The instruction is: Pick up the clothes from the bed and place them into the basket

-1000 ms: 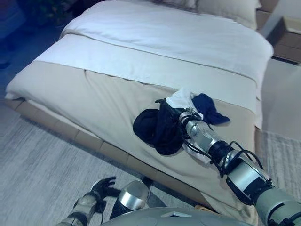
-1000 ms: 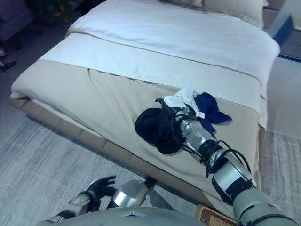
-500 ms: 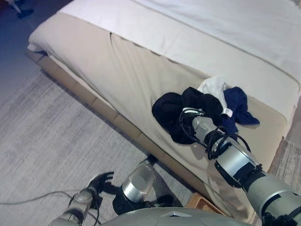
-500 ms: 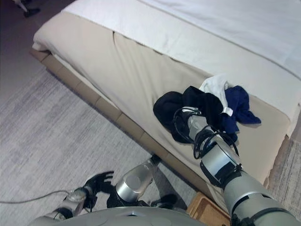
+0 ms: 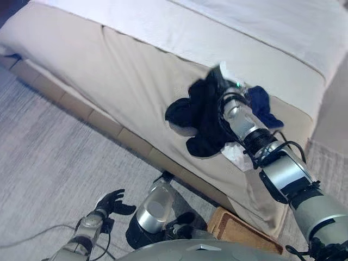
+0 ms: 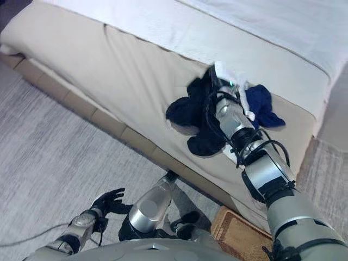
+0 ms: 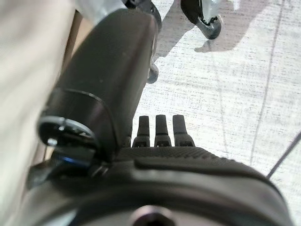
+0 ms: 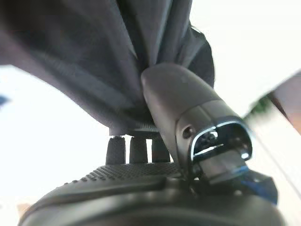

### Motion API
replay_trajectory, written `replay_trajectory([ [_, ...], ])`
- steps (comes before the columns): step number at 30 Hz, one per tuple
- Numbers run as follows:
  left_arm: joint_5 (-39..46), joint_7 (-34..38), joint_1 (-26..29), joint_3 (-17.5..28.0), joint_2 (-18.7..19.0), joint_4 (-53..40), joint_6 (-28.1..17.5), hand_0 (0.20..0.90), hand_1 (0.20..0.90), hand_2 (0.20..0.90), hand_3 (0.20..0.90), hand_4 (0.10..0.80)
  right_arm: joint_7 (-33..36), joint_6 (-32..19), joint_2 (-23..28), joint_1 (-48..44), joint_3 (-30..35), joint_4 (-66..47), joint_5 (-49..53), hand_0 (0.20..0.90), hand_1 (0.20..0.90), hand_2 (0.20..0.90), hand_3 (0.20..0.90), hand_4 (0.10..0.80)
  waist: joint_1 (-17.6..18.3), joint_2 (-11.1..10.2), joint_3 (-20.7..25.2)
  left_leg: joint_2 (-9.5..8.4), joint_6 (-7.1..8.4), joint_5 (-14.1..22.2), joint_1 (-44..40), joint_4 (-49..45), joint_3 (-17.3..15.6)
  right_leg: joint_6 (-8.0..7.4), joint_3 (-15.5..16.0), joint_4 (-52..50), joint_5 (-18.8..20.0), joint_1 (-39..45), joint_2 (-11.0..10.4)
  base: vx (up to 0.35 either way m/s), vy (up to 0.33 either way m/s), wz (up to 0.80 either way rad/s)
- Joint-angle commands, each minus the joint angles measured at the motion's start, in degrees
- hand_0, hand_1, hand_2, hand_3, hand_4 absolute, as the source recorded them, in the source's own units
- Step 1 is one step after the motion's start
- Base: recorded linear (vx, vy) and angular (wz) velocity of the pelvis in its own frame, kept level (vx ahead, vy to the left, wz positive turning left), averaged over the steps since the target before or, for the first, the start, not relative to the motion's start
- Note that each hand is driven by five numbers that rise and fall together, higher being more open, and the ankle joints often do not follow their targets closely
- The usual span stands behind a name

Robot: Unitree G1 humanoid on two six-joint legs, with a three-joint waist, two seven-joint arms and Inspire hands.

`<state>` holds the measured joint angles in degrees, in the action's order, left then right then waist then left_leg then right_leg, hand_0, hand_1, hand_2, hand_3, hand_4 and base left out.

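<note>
Bedroom scene: a low bed (image 5: pixel 136 70) with a beige cover and a white sheet further up, sitting on a pale grey carpet (image 5: pixel 49 163).

The right hand (image 8: pixel 178 103) is up on the bed, and its wrist view shows the thumb and fingers pinched onto a bunch of the black garment (image 5: pixel 198 117), with dark cloth gathered right at the thumb tip and draping away past it. So it's clamped on that cloth. From the head views the right arm comes in from the lower right and reaches up to the pile near the foot edge of the bed, where the black garment hangs in lumpy folds from around the hand down onto the beige cover, partly raised off it.

Just beside the hand, on the far side, a bit of white garment (image 6: pixel 222 72) pokes up behind the black one, and a dark blue garment (image 6: pixel 261 106) lies flat on the cover right next to the wrist. Another bit of white cloth (image 5: pixel 235 155) shows under the forearm near the bed's edge.

The basket (image 6: pixel 239 236), a brown woven thing, sits on the floor just below the bed's edge, only part of it in view.

The left hand (image 5: pixel 111 204) is down low over the carpet, well apart from the bed, fingers relaxed and spread, holding nothing.
</note>
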<state>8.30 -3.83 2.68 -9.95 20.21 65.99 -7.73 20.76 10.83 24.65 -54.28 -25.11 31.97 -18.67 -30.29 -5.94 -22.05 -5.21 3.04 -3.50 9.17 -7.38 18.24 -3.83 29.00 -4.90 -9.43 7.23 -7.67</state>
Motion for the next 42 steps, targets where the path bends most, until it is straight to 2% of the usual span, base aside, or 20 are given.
replay_trajectory([
  [1, -0.7, -0.2, -6.6, 0.3, -0.4, 1.1, -1.4, 0.9, 0.9, 0.9, 0.9, 0.8, 11.1, -5.1, 10.9, -1.9, 5.9, -15.3, -3.0, 0.3, 0.3, 0.3, 0.2, 0.1, 5.0, 0.2, 11.1, 1.86, -4.48, 0.8, -5.7, 7.2, -2.2, 0.84, -4.2, -2.6, 2.3, 2.8, 0.2, -0.044, 0.059, -0.39],
  [3, -1.3, -0.3, -6.9, 0.6, -0.6, 1.6, -1.7, 0.9, 0.9, 0.9, 0.9, 0.8, 13.3, -5.8, 12.4, -1.8, 6.9, -17.0, -3.0, 0.3, 0.3, 0.3, 0.2, 0.1, 5.8, 0.2, 12.0, 1.9, -4.52, 1.0, -6.5, 7.6, -2.6, 0.76, -4.8, -1.8, 2.3, 3.3, 0.4, -0.056, 0.007, -0.33],
  [5, -2.0, -0.4, -6.8, 1.5, -1.1, 1.6, -0.1, 0.9, 0.9, 0.9, 0.9, 0.8, 15.5, -5.5, 16.1, -2.0, 9.1, -22.5, -2.7, 0.3, 0.3, 0.3, 0.2, 0.1, 7.6, 0.1, 14.2, 2.11, -4.53, 1.4, -8.5, 8.9, -4.2, 0.55, -6.0, -0.5, 2.4, 4.0, 0.9, -0.035, -0.032, -0.23],
  [7, -2.3, -0.3, -6.8, 1.6, -1.3, 1.6, 0.3, 0.9, 0.9, 0.9, 0.9, 0.8, 16.4, -5.2, 16.9, -1.9, 9.7, -23.7, -2.2, 0.3, 0.3, 0.3, 0.2, 0.1, 8.0, 0.1, 14.7, 2.21, -4.5, 1.4, -9.0, 9.1, -4.7, 0.56, -6.4, -0.1, 2.5, 4.2, 1.1, -0.046, -0.046, -0.33],
  [12, -3.5, 0.5, -5.4, 1.8, -2.3, 1.3, 4.7, 0.9, 0.9, 0.9, 0.9, 0.8, 22.5, -3.2, 23.6, -3.4, 13.0, -28.8, -1.4, 0.3, 0.3, 0.3, 0.2, 0.1, 12.0, -0.1, 18.2, 2.99, -3.68, 1.4, -11.5, 11.7, -8.4, 0.95, -8.8, 2.9, 3.4, 4.4, 3.0, -0.095, -0.097, -0.33],
  [14, -3.5, 0.6, -5.2, 1.6, -2.4, 1.3, 5.5, 0.9, 0.9, 0.9, 0.9, 0.8, 22.8, -3.0, 25.1, -3.5, 13.6, -29.2, -0.8, 0.3, 0.3, 0.3, 0.2, 0.1, 12.7, -0.1, 18.7, 3.06, -3.49, 1.1, -11.3, 11.8, -8.9, 0.95, -9.0, 3.7, 4.0, 4.2, 3.2, -0.082, -0.048, -0.29],
  [16, -3.9, 0.3, -4.6, 1.3, -2.6, 1.9, 7.3, 0.9, 0.9, 0.9, 0.9, 0.8, 24.0, -2.2, 29.4, -4.1, 14.9, -29.7, -0.4, 0.3, 0.3, 0.3, 0.2, 0.1, 14.8, -0.2, 19.6, 3.36, -3.29, 1.7, -11.8, 11.7, -10.9, 0.99, -10.0, 4.5, 4.5, 3.6, 3.5, -0.14, -0.067, -0.2],
  [21, -2.6, 0.5, -4.1, 0.8, -2.7, 1.4, 9.2, 0.9, 0.9, 0.9, 0.9, 0.8, 28.3, -2.3, 35.7, -4.4, 16.7, -29.4, 2.4, 0.3, 0.3, 0.3, 0.2, 0.1, 18.7, 0.2, 20.6, 4.04, -3.39, 2.8, -13.0, 11.9, -15.0, 1.01, -12.3, 5.5, 5.6, 2.2, 4.0, -0.111, -0.019, -0.36],
  [29, -1.0, 0.3, -1.9, -2.5, -1.9, -0.1, 11.3, 0.9, 0.9, 0.9, 0.9, 0.8, 32.8, -4.3, 42.6, -5.2, 19.8, -23.3, 8.9, 0.3, 0.3, 0.3, 0.2, 0.1, 22.9, 0.5, 21.4, 4.36, -3.18, 4.0, -14.5, 12.4, -18.7, 1.04, -14.8, 6.6, 6.5, 1.5, 4.6, -0.074, 0.001, -0.29],
  [36, -0.9, -0.8, 0.1, -4.9, -1.5, -1.9, 12.6, 0.9, 0.9, 0.9, 0.9, 0.8, 29.5, -4.6, 44.3, 1.2, 24.2, -17.5, 12.9, 0.3, 0.3, 0.3, 0.2, 0.1, 25.8, 0.7, 21.4, 4.72, -2.91, 4.8, -15.0, 12.4, -20.9, 0.79, -16.7, 8.1, 7.6, 1.2, 5.1, -0.053, -0.009, -0.14],
  [42, -2.0, -1.8, 1.3, -4.5, -0.8, -1.3, 13.6, 0.9, 0.9, 0.9, 0.9, 0.8, 15.2, -1.8, 40.9, 9.0, 26.3, -10.2, 20.6, 0.3, 0.3, 0.3, 0.2, 0.1, 27.5, 1.0, 20.7, 5.15, -2.52, 4.8, -15.1, 12.4, -22.4, 0.61, -18.3, 8.8, 8.6, 0.5, 5.4, -0.048, -0.034, -0.14],
])
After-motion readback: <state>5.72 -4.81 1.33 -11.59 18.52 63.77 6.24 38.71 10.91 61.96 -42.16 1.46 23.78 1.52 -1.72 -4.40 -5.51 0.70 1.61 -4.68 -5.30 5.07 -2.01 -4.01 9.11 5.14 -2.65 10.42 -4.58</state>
